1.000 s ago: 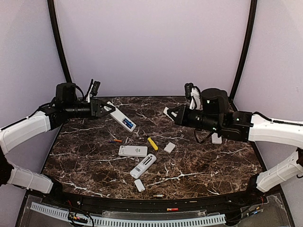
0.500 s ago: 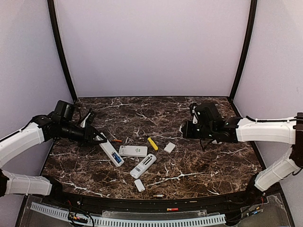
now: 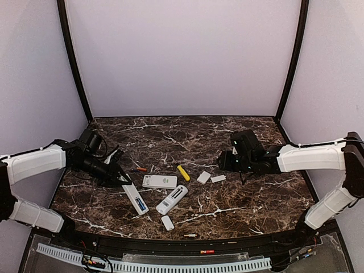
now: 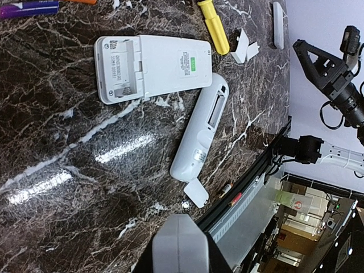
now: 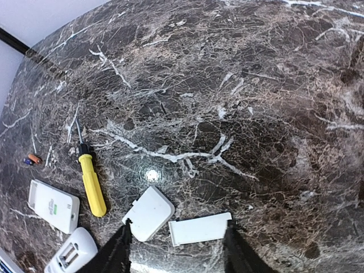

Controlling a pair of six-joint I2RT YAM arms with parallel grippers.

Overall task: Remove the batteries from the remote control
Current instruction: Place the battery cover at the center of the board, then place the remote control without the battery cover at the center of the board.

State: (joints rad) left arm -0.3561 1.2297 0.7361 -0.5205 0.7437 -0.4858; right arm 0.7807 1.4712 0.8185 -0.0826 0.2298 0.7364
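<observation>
Yellow-handled screwdriver (image 3: 183, 172) and loose white covers on the marble tabletop (image 3: 170, 133).
A squarish cover (image 3: 203, 177) and a long cover (image 3: 218, 178) lie mid-tabletop, just right of the screwdriver; a small cover (image 3: 167, 223) lies near the front edge.

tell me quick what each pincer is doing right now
Left pincer: closed on a long white plastic remote control.
Right pincer: open, holding nothing; a small white rectangular cover lies loose beneath it.

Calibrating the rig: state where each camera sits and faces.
Top external: high behind the bases, looking down at the table; left gripper and right gripper both show.
Left wrist: low, facing across the wide remote; the held remote and right gripper show.
Right wrist: looks down on a white cover between its fingers.
All share the yellow screwdriver.
</observation>
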